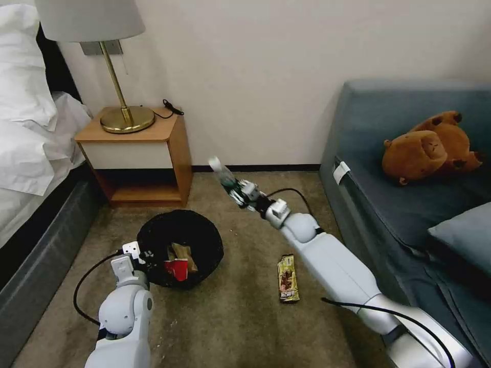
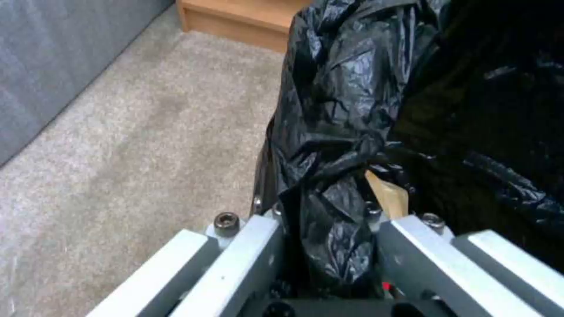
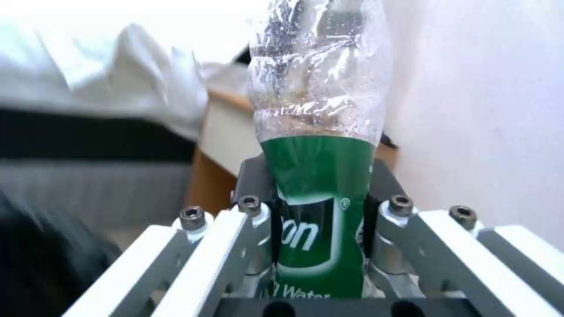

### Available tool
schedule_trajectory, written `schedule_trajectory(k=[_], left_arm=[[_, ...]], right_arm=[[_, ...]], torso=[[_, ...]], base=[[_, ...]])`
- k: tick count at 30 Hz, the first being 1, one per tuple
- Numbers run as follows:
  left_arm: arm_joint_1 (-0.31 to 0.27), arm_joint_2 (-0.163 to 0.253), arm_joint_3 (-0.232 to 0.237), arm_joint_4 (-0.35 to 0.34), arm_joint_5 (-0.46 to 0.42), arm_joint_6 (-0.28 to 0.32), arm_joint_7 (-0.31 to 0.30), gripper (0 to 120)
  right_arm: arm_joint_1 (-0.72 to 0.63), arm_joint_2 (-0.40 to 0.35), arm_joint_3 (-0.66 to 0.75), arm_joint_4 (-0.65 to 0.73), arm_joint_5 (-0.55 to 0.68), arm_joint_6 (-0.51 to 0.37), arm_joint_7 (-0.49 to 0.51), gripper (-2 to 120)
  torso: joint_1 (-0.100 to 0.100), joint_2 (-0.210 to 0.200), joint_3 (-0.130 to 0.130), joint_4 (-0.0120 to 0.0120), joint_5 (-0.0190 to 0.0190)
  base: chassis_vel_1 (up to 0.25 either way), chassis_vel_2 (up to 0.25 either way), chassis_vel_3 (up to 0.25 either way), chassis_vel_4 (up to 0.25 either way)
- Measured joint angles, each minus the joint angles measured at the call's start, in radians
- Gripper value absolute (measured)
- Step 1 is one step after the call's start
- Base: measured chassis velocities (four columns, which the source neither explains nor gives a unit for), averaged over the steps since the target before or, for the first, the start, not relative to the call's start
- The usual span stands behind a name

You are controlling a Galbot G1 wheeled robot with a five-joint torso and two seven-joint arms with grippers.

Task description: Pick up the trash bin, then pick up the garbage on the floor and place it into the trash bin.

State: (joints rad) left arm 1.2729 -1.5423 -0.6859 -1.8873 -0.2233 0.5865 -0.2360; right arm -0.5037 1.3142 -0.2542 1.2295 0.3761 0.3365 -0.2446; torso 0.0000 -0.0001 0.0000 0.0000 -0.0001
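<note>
We are clamping left gripper on trash bin rim, lower left, steadying it. Right gripper is gripping green-label water bottle mid-frame, raised for dropping in; snack wrapper lying on carpet.

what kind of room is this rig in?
Likely a hotel-style bedroom: a bed with white bedding, a wooden nightstand carrying a brass lamp, and a blue sofa, all on carpet.
</note>
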Motion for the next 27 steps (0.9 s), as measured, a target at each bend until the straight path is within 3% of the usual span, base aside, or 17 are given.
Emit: schedule_trajectory(k=[9, 20, 24, 27], left_arm=[[0.002, -0.004, 0.001, -0.011, 0.000, 0.000, 0.000, 3], [0.006, -0.011, -0.001, -0.015, 0.003, 0.000, -0.001, 3], [0.001, -0.011, -0.001, -0.015, 0.004, 0.001, -0.001, 3], [0.000, -0.011, 0.000, -0.014, 0.004, 0.001, -0.002, 3]], right_arm=[[-0.020, 0.040, -0.160, 0.097, 0.047, -0.035, 0.077, 20], [-0.087, 0.107, -0.201, -0.019, -0.115, 0.004, 0.053, 20], [-0.107, 0.111, -0.191, -0.021, -0.147, -0.003, 0.055, 36], [-0.112, 0.111, -0.187, -0.021, -0.155, -0.003, 0.052, 42]], torso=[[0.000, 0.000, 0.000, 0.0001, -0.0001], [0.000, 0.000, 0.000, 0.0000, -0.0001], [0.000, 0.000, 0.000, 0.0001, 0.0000], [0.000, 0.000, 0.000, 0.0000, 0.0000]], base=[[0.000, 0.000, 0.000, 0.000], [0.000, 0.000, 0.000, 0.000], [0.000, 0.000, 0.000, 0.000], [0.000, 0.000, 0.000, 0.000]])
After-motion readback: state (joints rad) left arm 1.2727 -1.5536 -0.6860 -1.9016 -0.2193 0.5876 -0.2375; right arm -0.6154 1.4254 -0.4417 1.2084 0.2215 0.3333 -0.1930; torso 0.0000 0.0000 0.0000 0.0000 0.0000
